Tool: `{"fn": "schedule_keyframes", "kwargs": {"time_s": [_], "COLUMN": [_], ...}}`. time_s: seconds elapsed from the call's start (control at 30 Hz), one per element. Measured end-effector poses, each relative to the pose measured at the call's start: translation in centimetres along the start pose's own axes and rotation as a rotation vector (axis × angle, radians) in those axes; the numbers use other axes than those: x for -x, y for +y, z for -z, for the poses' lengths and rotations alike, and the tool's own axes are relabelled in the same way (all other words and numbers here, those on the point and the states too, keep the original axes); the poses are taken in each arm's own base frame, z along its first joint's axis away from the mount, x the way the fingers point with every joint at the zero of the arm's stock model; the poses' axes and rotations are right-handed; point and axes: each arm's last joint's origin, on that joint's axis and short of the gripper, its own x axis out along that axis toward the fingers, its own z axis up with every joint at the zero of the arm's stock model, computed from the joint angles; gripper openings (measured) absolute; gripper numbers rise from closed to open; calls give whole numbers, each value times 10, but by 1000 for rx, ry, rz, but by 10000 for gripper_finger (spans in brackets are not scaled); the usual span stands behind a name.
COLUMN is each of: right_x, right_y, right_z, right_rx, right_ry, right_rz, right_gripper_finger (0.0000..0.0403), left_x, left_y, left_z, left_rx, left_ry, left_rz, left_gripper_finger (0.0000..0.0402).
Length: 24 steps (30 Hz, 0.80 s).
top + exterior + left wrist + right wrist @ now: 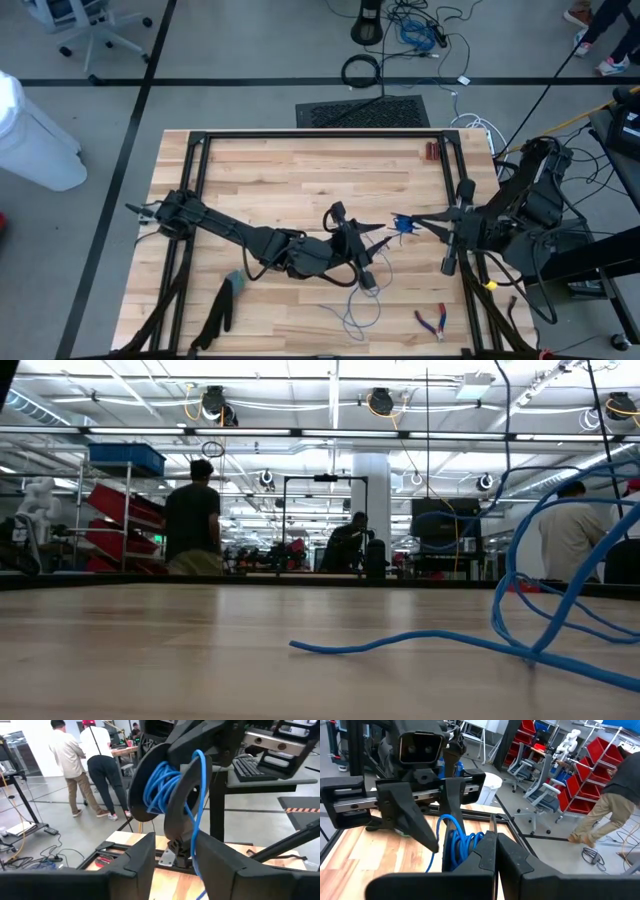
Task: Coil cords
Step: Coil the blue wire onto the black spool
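Observation:
The blue cord is partly wound into a small bundle [162, 787] on a black spool in my right gripper [495, 845], which is shut and held level above the table's middle. In the high view the bundle [403, 222] sits at that gripper's tips. The cord's loose part [355, 312] lies in slack loops on the table near the front edge, and shows in the low view as a loose blue length [420, 645]. My left gripper [175, 865] faces the bundle from the table's left, open, a finger on either side of a strand [196, 855] that drops from the bundle. My right gripper carries the cord's wound turns [462, 842] on the spool in its shut fingers, which come level from the table's right. The bundle hides whether a piece is also pinched between the fingers. The bundle is clear of the table, and one strand hangs down from it. My left gripper: whether the hanging strand touches one of its fingers [220, 865] cannot be told.
Red-handled pliers [432, 320] lie near the front right. A dark tool with a teal part [230, 290] lies at the front left. A small reddish object [430, 151] sits at the back right. A black frame [200, 140] edges the wooden table. People stand in the room behind.

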Motion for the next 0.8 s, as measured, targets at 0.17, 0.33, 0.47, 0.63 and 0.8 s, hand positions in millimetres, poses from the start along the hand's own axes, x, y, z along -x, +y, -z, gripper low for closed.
{"fn": "schedule_keyframes", "kwargs": {"time_s": [0.17, 0.33, 0.47, 0.63, 0.8], "right_x": [0, 0, 0, 0, 0], "right_y": [0, 1, 2, 3, 4], "right_z": [0, 0, 0, 1, 1], "right_rx": [2, 3, 2, -2, -5], "right_ry": [0, 8, 14, 18, 25], "right_rz": [0, -42, -80, -108, -147], "right_gripper_finger": [0, 0, 0, 0, 0], "left_x": [0, 3, 11, 25, 36], "left_y": [1, -1, -7, -15, -21], "left_z": [3, 5, 3, -1, -3], "left_rx": [-22, -65, -107, -174, -242], "left_ry": [26, 46, 45, 53, 70], "left_rz": [-42, -92, -124, -212, -290], "left_gripper_finger": [54, 10, 5, 3, 3]}}
